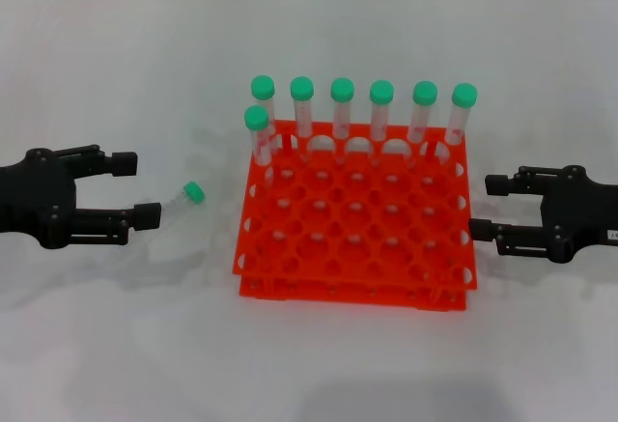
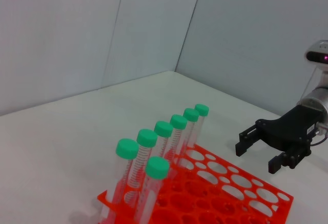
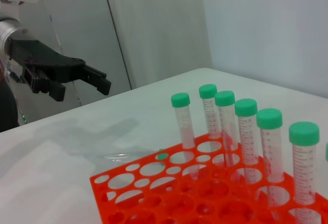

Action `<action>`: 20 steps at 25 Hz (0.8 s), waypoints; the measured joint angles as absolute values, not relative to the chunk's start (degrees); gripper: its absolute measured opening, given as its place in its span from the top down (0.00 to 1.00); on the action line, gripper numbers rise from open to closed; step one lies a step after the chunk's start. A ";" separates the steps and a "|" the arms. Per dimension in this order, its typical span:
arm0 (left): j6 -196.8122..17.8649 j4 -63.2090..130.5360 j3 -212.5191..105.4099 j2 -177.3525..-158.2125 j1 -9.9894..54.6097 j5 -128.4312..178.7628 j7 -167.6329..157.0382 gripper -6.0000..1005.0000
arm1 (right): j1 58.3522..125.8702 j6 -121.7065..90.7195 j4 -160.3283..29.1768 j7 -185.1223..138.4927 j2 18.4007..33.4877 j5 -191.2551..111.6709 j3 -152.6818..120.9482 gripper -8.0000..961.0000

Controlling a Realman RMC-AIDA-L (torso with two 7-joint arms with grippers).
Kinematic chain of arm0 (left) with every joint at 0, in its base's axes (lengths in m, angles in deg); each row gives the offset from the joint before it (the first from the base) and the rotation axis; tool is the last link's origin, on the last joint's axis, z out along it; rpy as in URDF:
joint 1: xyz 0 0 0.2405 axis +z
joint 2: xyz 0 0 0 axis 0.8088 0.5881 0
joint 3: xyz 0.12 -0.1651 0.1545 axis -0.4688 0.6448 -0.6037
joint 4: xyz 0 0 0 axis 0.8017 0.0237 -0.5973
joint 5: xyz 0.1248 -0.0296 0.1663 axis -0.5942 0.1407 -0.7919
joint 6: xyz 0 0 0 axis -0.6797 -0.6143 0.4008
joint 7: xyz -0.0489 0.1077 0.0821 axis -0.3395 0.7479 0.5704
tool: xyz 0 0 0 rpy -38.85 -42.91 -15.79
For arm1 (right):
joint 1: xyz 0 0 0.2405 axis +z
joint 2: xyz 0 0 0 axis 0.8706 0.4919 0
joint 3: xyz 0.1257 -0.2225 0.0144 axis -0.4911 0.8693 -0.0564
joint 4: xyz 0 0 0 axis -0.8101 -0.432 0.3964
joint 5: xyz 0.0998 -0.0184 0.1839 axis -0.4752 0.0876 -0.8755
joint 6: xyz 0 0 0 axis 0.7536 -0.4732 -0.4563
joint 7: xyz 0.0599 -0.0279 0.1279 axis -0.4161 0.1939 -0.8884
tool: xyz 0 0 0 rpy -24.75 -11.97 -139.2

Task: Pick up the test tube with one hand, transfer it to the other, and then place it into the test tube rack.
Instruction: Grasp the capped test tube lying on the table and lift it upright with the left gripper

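The test tube lies on its side on the white table, its green cap toward the orange test tube rack. My left gripper stands open just left of the tube's clear end, not touching it. To the right of the rack my right gripper is open with nothing between its fingers. The right wrist view shows the lying test tube beyond the rack, with the left gripper open above the table. In the left wrist view the right gripper hangs open past the rack.
Several green-capped tubes stand upright in the rack's back row, and one more stands in the second row at the left. The other holes hold nothing. White walls enclose the table at the back.
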State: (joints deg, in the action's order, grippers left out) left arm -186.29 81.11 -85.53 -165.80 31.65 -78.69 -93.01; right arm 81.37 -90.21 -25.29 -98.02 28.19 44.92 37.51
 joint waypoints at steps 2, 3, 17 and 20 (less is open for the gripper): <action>-186.25 81.11 -85.52 -165.80 31.65 -78.68 -93.02 0.11 | 81.36 -90.17 -25.29 -98.02 28.19 44.87 37.52 0.29; -186.23 81.11 -85.51 -165.80 31.65 -78.68 -93.02 0.11 | 81.36 -90.14 -25.29 -98.03 28.19 44.86 37.51 0.29; -186.03 81.02 -84.81 -165.80 31.61 -77.01 -93.18 0.11 | 81.39 -90.06 -25.29 -98.02 28.27 44.50 37.18 0.29; -185.97 81.28 -84.81 -165.44 31.45 -77.26 -94.29 0.11 | 81.41 -90.06 -25.29 -98.02 28.31 43.99 37.26 0.29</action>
State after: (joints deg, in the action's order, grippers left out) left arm -185.97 81.28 -84.81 -165.44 31.45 -77.26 -94.29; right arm 81.41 -90.06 -25.29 -98.02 28.31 43.99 37.26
